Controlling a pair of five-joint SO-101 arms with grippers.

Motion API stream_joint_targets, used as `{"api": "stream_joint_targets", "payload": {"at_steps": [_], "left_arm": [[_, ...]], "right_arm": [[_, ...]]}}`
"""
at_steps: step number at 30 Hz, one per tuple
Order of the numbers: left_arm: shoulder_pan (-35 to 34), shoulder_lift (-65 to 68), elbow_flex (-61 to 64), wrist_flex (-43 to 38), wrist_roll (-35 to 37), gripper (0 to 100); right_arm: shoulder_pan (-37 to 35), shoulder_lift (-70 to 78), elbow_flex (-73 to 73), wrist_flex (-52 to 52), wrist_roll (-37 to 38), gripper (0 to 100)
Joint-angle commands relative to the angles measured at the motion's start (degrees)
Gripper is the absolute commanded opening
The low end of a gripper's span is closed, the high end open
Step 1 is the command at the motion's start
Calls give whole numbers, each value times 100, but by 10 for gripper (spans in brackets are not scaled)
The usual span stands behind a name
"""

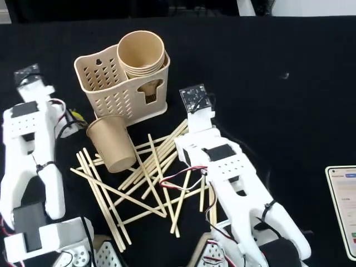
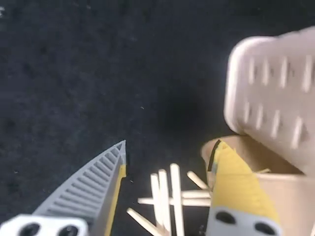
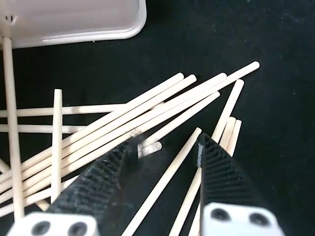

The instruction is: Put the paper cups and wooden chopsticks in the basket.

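Right gripper (image 3: 167,142) spread open, low over the strewn wooden chopsticks (image 3: 147,113), one stick between its jaws, apparently lined up for a pinch. Left gripper (image 2: 170,147) likewise released, one finger at the rim of a tipped paper cup (image 2: 275,191) just beside the basket (image 2: 275,98). Inside the basket, stacked cups (image 1: 142,53).

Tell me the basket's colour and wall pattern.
Beige basket, walls perforated with small slots; clearest in the high view.

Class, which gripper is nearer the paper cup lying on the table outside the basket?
Left. The left gripper has one finger at the cup's rim; the right gripper is farther off, over the chopsticks.
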Motion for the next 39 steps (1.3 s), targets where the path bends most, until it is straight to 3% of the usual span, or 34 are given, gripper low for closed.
{"api": "stream_joint_targets", "payload": {"at_steps": [1, 6, 14, 20, 26, 32, 39], "left_arm": [[409, -9, -400, 114, 88, 283], [620, -114, -330, 466, -26, 282], [655, -1415, 409, 1029, -1275, 279], [1727, -3112, 1086, 1521, -2084, 282], [3099, -4299, 1763, 1495, -2075, 282], [3873, -4818, 1921, 1521, -1785, 283], [4497, -4703, 1965, 1204, -853, 284]], "right_arm": [[88, -207, -22, -105, -62, 191], [88, -207, -13, -105, -53, 191], [88, -233, -13, -105, -53, 191], [105, -242, -22, -97, -53, 191], [1090, -251, -303, 132, -114, 191], [2295, -215, -804, 589, -879, 191], [2558, -207, -831, 571, -967, 191]]}}
